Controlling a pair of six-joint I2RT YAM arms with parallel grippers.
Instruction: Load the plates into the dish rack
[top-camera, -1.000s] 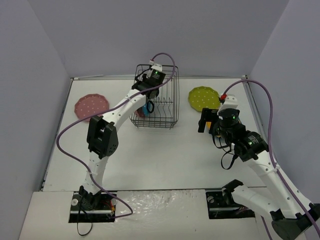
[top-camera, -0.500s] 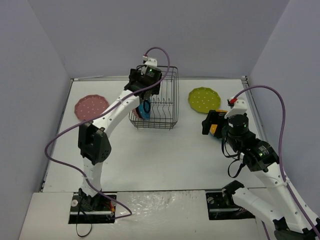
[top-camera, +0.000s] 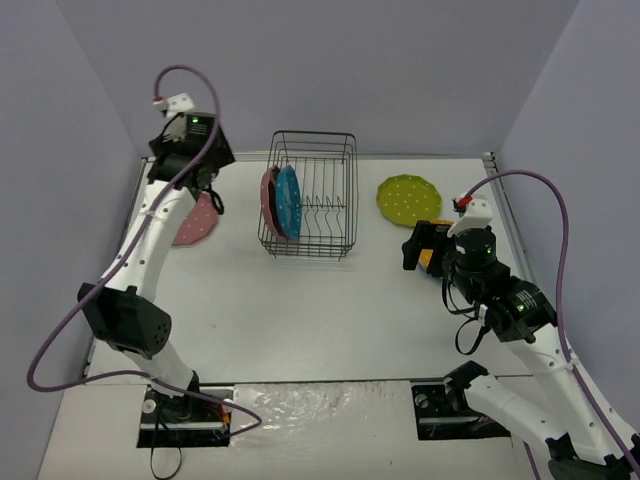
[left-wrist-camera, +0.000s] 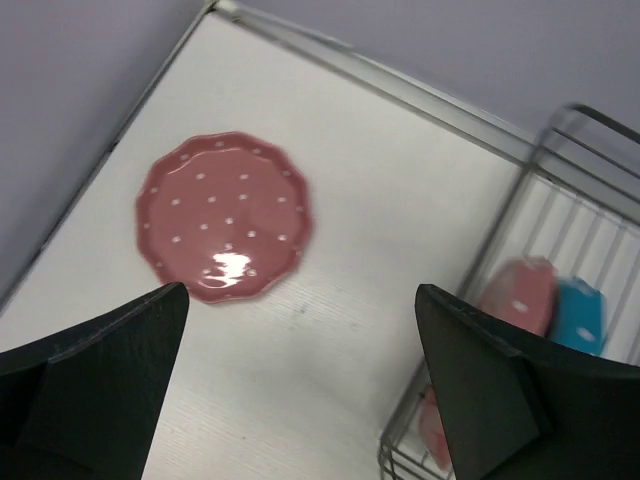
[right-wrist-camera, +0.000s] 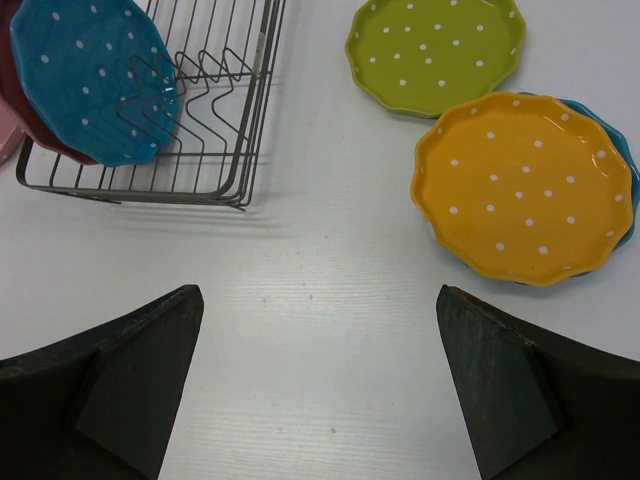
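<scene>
Ahead of left fingers (left-wrist-camera: 100, 385), pink plate (left-wrist-camera: 224, 216)

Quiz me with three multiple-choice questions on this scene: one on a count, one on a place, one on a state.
1. Plates standing in the dish rack: A. none; B. five; C. two.
2. The orange plate lies: A. inside the rack; B. on a blue plate; C. under a pink one.
3. The left fingers are: A. open and empty; B. shut on a plate; C. shut on the rack.
Answers: C, a pink plate and a second blue plate stand there; B, a blue rim shows beneath it; A, they spread wide with nothing between.
</scene>
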